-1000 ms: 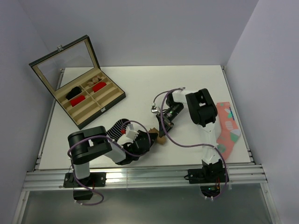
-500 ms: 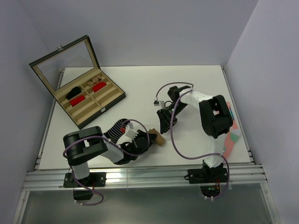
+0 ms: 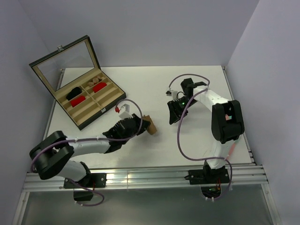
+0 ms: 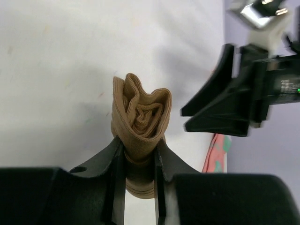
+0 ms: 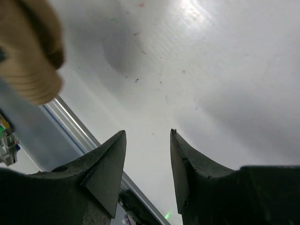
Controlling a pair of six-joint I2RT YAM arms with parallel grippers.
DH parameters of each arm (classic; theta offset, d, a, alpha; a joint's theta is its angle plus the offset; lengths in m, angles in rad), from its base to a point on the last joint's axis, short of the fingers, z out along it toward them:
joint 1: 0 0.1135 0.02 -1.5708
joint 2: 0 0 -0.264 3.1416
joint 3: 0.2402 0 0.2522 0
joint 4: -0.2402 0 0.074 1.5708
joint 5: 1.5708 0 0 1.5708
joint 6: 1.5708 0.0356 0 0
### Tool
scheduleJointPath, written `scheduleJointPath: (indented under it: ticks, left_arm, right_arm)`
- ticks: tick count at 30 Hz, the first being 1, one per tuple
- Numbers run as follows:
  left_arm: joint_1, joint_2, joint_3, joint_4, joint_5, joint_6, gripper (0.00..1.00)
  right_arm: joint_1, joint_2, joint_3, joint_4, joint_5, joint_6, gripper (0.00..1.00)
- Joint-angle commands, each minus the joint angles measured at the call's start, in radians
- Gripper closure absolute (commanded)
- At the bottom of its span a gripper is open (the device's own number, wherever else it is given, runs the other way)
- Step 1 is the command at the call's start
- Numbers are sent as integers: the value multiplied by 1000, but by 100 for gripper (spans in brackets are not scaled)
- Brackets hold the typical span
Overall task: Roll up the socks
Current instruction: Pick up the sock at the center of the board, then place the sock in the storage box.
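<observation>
Left wrist view: our left gripper (image 4: pixel 138 143) pinches the tan roll (image 4: pixel 140 110); our right gripper (image 5: pixel 147 136) just let go, partly open, roll seemingly finished.

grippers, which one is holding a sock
The left gripper: its jaws are clamped on the rolled tan sock. The right gripper stands open with nothing in it.

Open black case (image 3: pixel 103 111) with red bundles (image 3: pixel 98 87) at the white table's (image 3: pixel 140 84) far-left corner
</observation>
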Motion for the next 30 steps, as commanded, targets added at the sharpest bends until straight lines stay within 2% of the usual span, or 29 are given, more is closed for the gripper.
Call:
scheduleJointPath:
  ticks: [1,2,3,7,12,13,17,20,26,30]
  left_arm:
    - [157,-140,175,-276,205,334,100]
    - [158,-150,203,-277,206,335,100]
    - [193,-154,234,-321,268,364,100]
    - [370,-145,390,-484,381,553,100]
    - [523,-49,636,-671,584,737,100]
    - [564,-29,679,-705,621,815,100]
    - [632,112,933,-910,623,1010,100]
    - [693,178,1044,-992,626,1102,100]
    - [793,276,1156,-1073,668,1295,100]
    - [830,346,1188,-1087,844,1409,100]
  right_arm:
    - [-35,-73,67,3,21,-25,50]
    - [-35,-73,71,3,21,-25,50]
    - [-35,-87,75,3,21,-25,50]
    - [-36,-136,78,20,51,-28,51]
    - [-36,-178,95,38,100,-37,51]
    - [-38,-181,96,40,104,-38,51]
    - [-38,-196,92,49,117,-46,52]
    - [-38,-208,85,53,133,-55,52]
    - [-38,-230,64,70,160,-65,53]
    - [-38,-212,67,72,134,-60,53]
